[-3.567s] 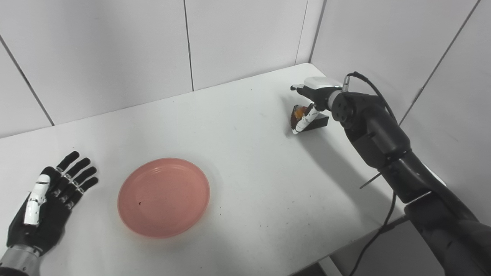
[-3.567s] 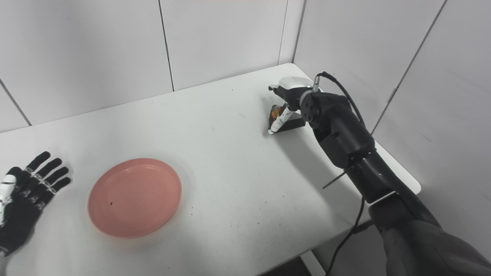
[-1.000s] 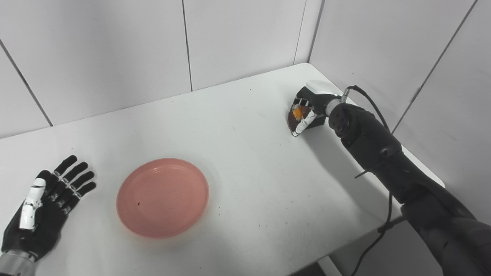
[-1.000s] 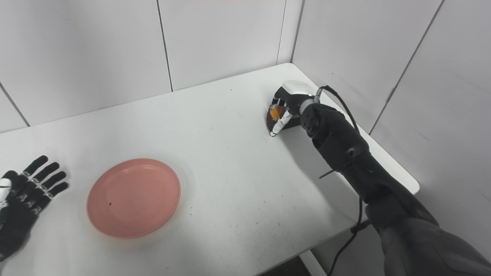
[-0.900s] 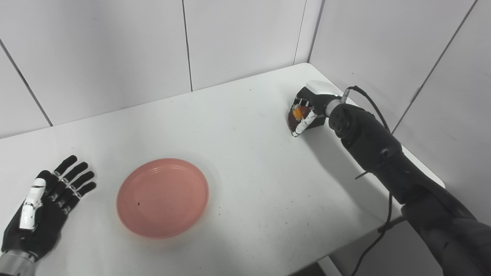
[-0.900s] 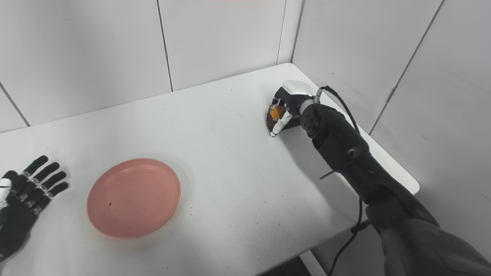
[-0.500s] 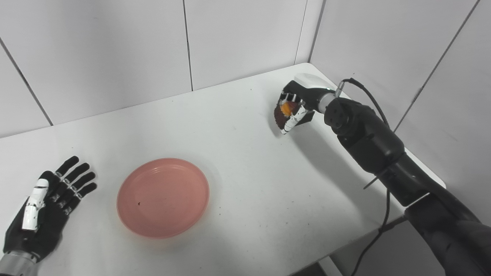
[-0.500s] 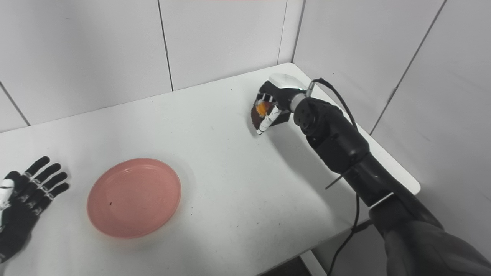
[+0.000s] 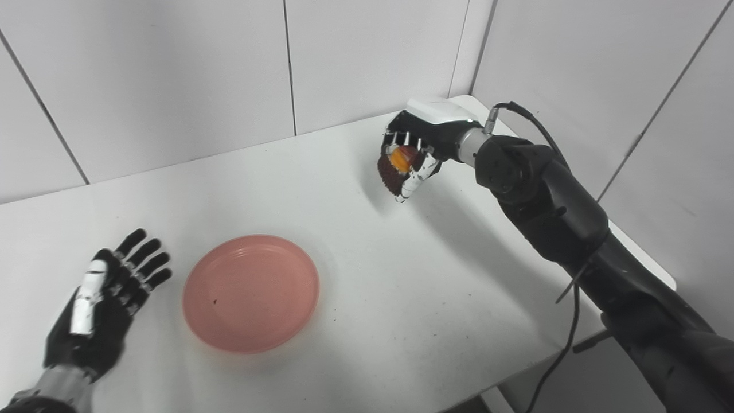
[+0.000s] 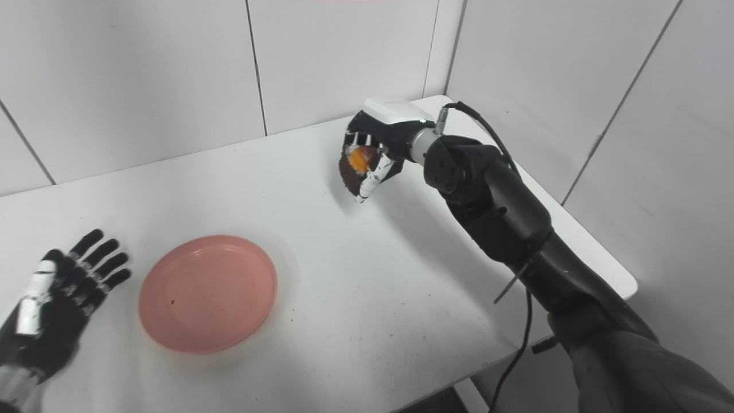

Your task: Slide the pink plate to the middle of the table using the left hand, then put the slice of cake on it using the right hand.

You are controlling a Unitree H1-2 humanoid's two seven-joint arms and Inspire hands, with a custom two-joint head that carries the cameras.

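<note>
Broadly, the white table [image 9: 401, 275] fills the scene, and the pink plate [image 9: 251, 292] lies on it toward its front left part. Left of the plate, apart from it, the left hand [image 9: 103, 310] rests flat with fingers spread, holding nothing. Far beyond the plate to its right, the right hand [image 9: 417, 150] is raised, fingers clamped around the slice of cake [image 9: 397, 165], dark with an orange topping

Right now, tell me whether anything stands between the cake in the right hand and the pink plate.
Nothing visible does. The right hand holds the slice of cake above the table; only bare tabletop lies between it and the pink plate. The left hand rests open to the left of the plate.
</note>
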